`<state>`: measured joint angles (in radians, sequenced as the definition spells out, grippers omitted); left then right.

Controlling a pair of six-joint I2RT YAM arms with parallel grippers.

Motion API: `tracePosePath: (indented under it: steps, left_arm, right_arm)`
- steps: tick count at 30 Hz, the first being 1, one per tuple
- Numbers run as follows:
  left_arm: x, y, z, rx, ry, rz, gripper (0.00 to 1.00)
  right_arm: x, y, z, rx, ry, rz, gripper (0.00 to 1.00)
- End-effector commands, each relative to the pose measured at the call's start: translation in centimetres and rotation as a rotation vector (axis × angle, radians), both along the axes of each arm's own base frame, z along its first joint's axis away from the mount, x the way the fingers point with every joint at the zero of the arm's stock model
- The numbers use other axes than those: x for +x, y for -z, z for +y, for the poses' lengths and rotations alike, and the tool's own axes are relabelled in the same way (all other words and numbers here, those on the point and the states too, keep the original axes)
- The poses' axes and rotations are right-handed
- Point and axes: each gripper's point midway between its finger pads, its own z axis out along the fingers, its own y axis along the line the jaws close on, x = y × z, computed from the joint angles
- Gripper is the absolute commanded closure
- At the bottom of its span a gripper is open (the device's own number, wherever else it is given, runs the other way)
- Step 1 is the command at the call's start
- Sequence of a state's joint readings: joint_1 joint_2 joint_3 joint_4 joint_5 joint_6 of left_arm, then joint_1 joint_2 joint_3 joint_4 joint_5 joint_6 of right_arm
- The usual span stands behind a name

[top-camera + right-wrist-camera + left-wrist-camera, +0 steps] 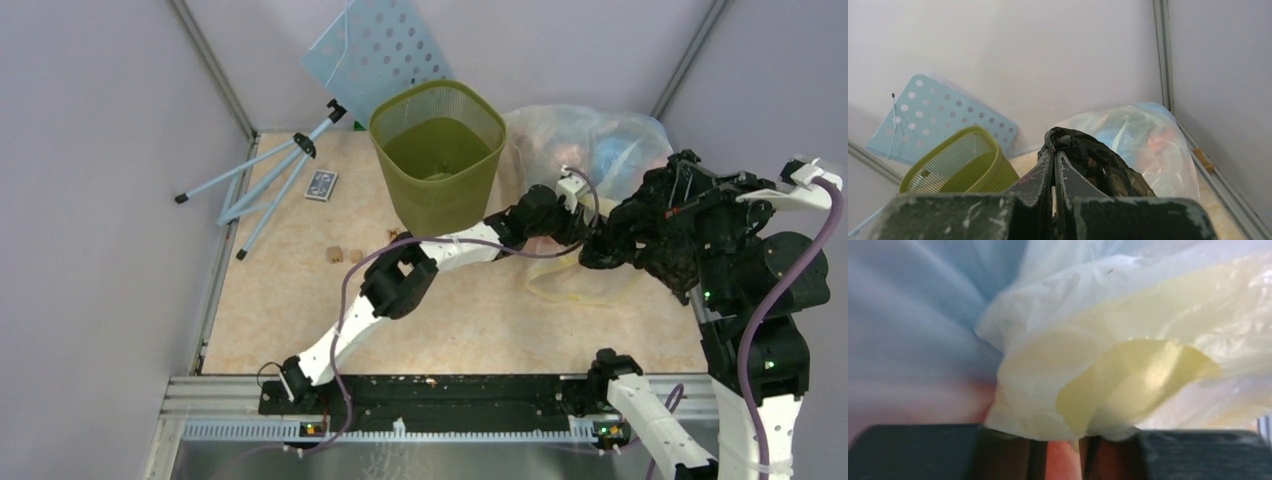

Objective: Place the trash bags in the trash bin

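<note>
Right wrist — tool (1054, 151) tight on bag (1100, 167)

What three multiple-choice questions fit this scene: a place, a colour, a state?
1. Where is the clear bag relative to the bin? A left, B right, C inside
2. The bin's colour? A red, B white, C olive-green
3. The right gripper is: A shut on the black bag, B wide open, C shut on the bin
Answers: B, the top view shows it right of the bin; C, its mesh walls are olive-green; A, its closed jaws pinch black plastic in the wrist view.
</note>
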<state>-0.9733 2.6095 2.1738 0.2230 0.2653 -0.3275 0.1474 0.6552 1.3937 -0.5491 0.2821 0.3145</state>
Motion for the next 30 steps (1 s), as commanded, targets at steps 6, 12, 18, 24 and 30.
tracePosePath:
  steps: [6, 12, 18, 24, 30]
  left_arm:
    - [-1.8, -15.7, 7.1, -0.004, -0.121, -0.175, 0.44]
    - [-4.2, -19.8, 12.4, 0.014, -0.181, -0.162, 0.21]
    - [-7.6, -21.7, 18.7, 0.005, -0.228, -0.142, 0.08]
    - [-12.0, -20.0, 23.3, -0.038, -0.186, -0.101, 0.01]
    - [-13.7, -17.3, 29.1, -0.027, -0.313, -0.032, 0.01]
  right_arm:
    - [1.3, 2.2, 2.5, -0.007, -0.127, 0.035, 1.00]
    - [2.7, 4.7, 6.1, 0.019, -0.316, 0.099, 1.00]
    - [3.9, 7.8, 12.1, 0.127, -0.637, 0.187, 1.00]
    - [4.6, 11.1, 17.9, 0.286, -0.895, 0.259, 1.00]
    - [5.1, 16.9, 23.6, 0.256, -0.974, 0.380, 0.97]
